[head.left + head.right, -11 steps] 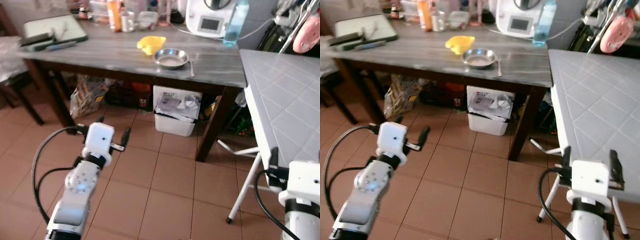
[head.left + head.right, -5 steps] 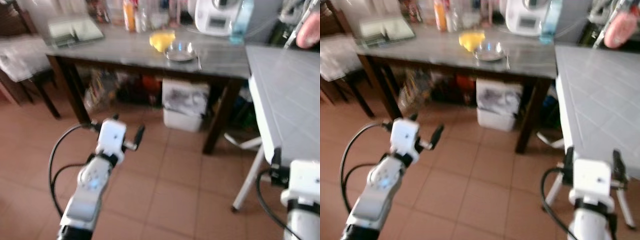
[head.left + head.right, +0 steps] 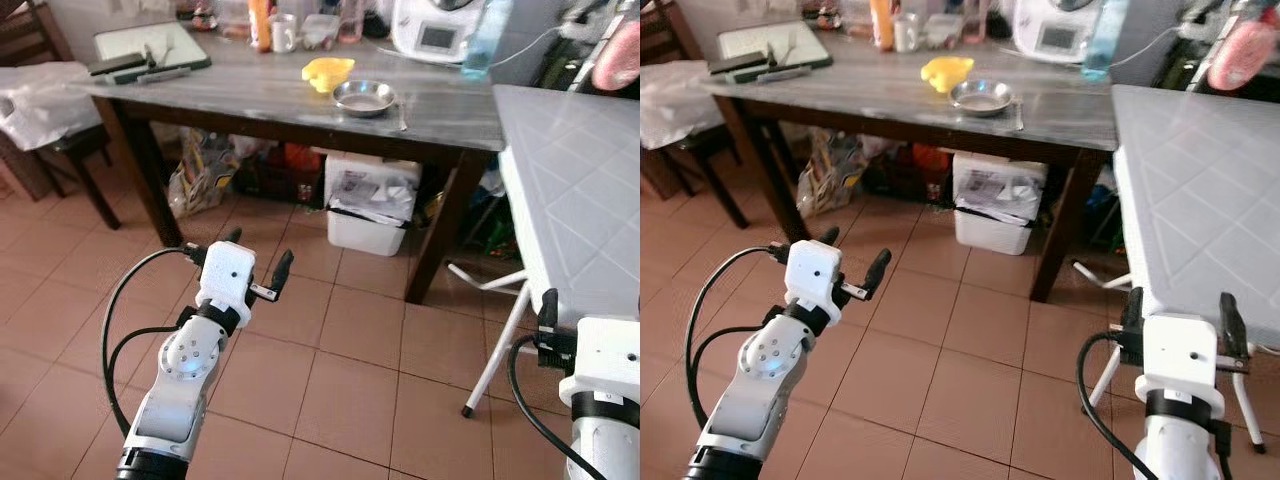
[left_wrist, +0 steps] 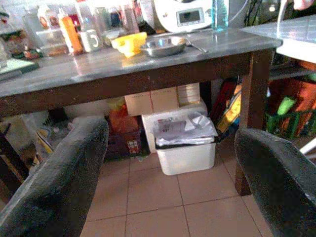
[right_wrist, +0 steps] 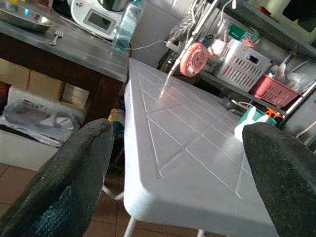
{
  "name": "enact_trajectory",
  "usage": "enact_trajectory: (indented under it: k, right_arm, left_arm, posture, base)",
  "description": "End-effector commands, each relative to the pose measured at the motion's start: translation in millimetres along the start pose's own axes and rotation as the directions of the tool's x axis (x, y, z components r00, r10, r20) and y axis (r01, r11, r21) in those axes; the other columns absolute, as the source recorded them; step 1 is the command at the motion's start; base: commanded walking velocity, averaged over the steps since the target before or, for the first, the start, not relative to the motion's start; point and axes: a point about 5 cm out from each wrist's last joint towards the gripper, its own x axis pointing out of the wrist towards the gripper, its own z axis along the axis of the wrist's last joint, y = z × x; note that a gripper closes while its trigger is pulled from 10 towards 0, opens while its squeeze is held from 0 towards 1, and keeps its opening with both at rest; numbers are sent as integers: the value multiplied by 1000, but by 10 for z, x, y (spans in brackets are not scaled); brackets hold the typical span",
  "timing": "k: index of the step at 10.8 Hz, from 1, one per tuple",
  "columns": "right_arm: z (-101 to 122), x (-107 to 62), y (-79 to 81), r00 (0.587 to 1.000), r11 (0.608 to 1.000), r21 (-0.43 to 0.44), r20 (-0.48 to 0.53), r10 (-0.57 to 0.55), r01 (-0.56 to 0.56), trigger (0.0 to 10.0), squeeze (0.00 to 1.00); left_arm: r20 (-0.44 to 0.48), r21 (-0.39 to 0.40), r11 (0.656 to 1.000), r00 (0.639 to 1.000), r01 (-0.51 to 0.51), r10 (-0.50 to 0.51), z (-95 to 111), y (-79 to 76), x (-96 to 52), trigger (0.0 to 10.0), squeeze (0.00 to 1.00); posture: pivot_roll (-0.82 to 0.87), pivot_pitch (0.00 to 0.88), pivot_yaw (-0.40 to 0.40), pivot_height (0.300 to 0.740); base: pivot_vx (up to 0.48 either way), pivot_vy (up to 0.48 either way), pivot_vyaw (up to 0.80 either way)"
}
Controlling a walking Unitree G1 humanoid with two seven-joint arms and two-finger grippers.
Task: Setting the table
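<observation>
Progress: you are at the very start — nothing is in either gripper, and the white folding table (image 3: 1200, 190) on your right is bare but for a teal-and-white item toward the far right, so I judge every place setting is yet to be laid.
Left gripper: your left gripper (image 3: 252, 265) hangs over the tiled floor (image 3: 350, 360), well short of the wooden table (image 3: 260, 95); its jaws stand wide with nothing between them.
Right gripper: your right gripper (image 3: 1176, 312) sits low beside the near edge of the white folding table, jaws wide and holding nothing.
Tableware: the metal bowl (image 3: 363, 97) rests on the wooden table near its front edge, a fork (image 3: 402, 100) just beside it on the right and a yellow item (image 3: 328, 72) touching or nearly touching it behind-left — these look like what you must carry across.
Bowl contents: it looks empty as far as you can see from here.
Other containers: a mug (image 3: 284, 33), an orange bottle (image 3: 261, 17) and a blue-tinted bottle (image 3: 479, 38) stand along the back; their contents can't be told.
Under the table: a white bin (image 3: 370, 213) stuffed with crumpled paper or plastic.
Left: walk up, pick up, carry over.
</observation>
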Motion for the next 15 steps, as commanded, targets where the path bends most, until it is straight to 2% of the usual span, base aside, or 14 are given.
enact_trajectory:
  k: [1,12,15]
  right_arm:
    - [-2,5,-12,1000,1000,-7,3,3,-3,10000,0]
    - [29,-31,21,1000,1000,-14,11,8,-8,10000,0]
    - [25,-45,16,1000,1000,-15,11,3,-3,10000,0]
  left_arm:
    - [7,-7,1000,1000,16,-16,6,-20,20,10000,0]
    - [36,-43,998,999,36,-35,56,-105,131,10000,0]
    - [48,-45,999,998,29,-27,96,-62,130,10000,0]
  posture:
    - [37,86,-25,740]
    - [19,94,-13,740]
    - [18,96,-11,740]
  base:
    - [0,0,0]
    - [0,-453,0]
    - [0,-480,0]
